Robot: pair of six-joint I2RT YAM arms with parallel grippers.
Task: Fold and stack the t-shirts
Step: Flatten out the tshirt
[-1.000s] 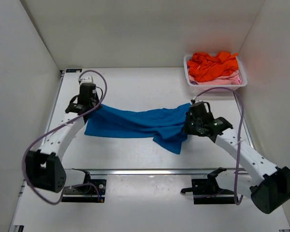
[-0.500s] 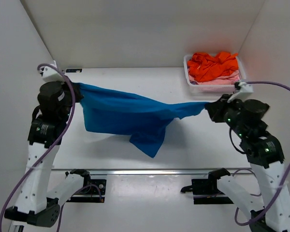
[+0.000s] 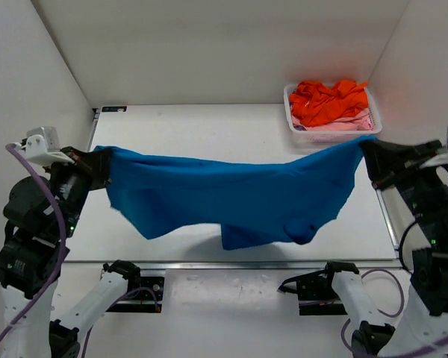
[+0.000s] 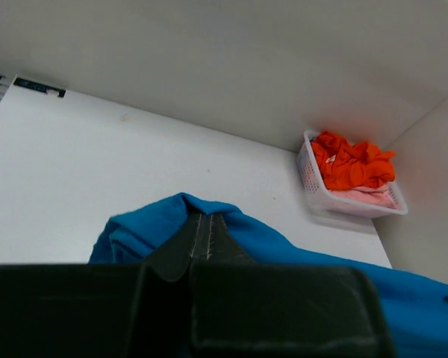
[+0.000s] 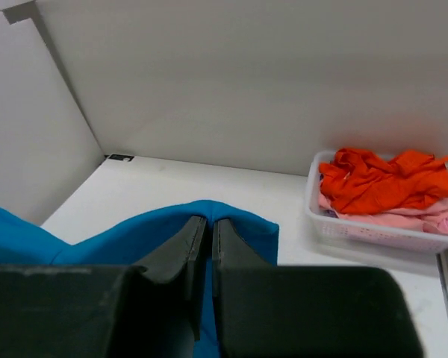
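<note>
A bright blue t-shirt (image 3: 239, 198) hangs stretched in the air between both arms, sagging in the middle above the table. My left gripper (image 3: 101, 165) is shut on its left end, and the blue cloth (image 4: 142, 227) wraps round the closed fingertips. My right gripper (image 3: 366, 149) is shut on the right end, where blue cloth (image 5: 246, 224) drapes over the fingertips. An orange t-shirt (image 3: 328, 101) lies crumpled on a pale pink one (image 3: 343, 124) in the white basket (image 3: 295, 123) at the back right.
White walls enclose the table (image 3: 209, 127) on the left, back and right. The basket (image 5: 381, 235) stands against the right wall. A metal rail (image 3: 231, 264) runs along the near edge by the arm bases.
Both arms have risen and swung outward, lifting the blue t-shirt off the table and pulling it out wide. The grips have stayed shut.
</note>
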